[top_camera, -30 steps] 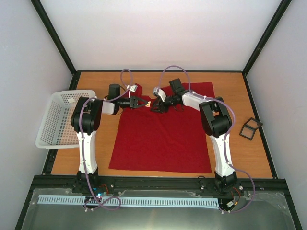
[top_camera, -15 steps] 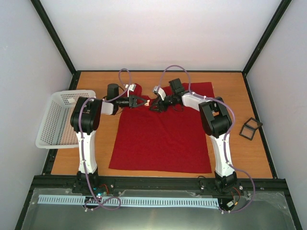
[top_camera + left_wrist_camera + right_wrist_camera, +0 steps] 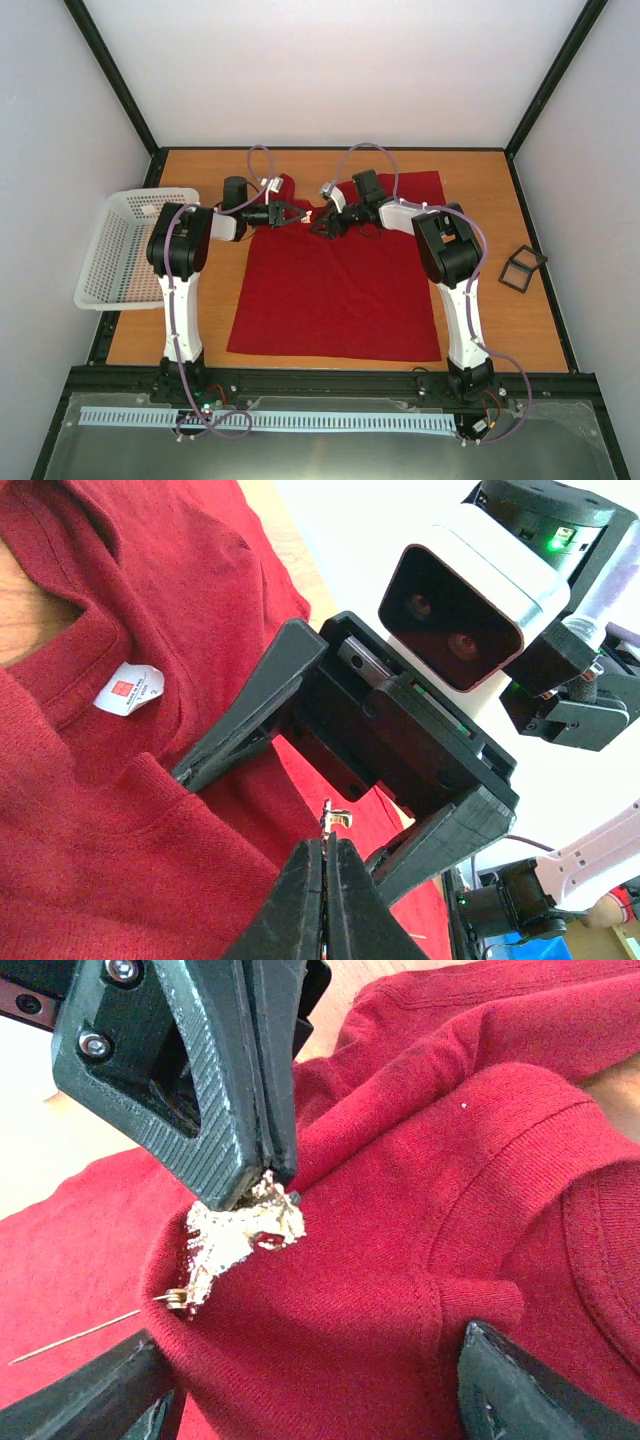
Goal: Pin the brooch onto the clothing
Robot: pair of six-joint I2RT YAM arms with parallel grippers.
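The clothing [image 3: 335,290] is a red T-shirt lying flat on the table, its white collar label [image 3: 130,688] facing up. My left gripper [image 3: 327,845] is shut on the gold brooch [image 3: 240,1235], holding it against a raised fold of cloth near the collar. The brooch's thin pin [image 3: 75,1338] sticks out sideways over the shirt. My right gripper [image 3: 310,1400] is open, its two fingers [image 3: 100,1390] standing wide on either side of that fold. In the top view the left gripper [image 3: 298,214] and right gripper [image 3: 325,224] meet tip to tip at the neckline.
A white mesh basket [image 3: 150,195] hangs over the table's left edge. A small black square frame [image 3: 522,268] lies at the right. Black posts and white walls close in the table. The right wrist camera [image 3: 465,610] looms close above the left fingers.
The right gripper's jaws have spread wider around the fold of cloth. The left gripper has shifted slightly left and still pinches the brooch.
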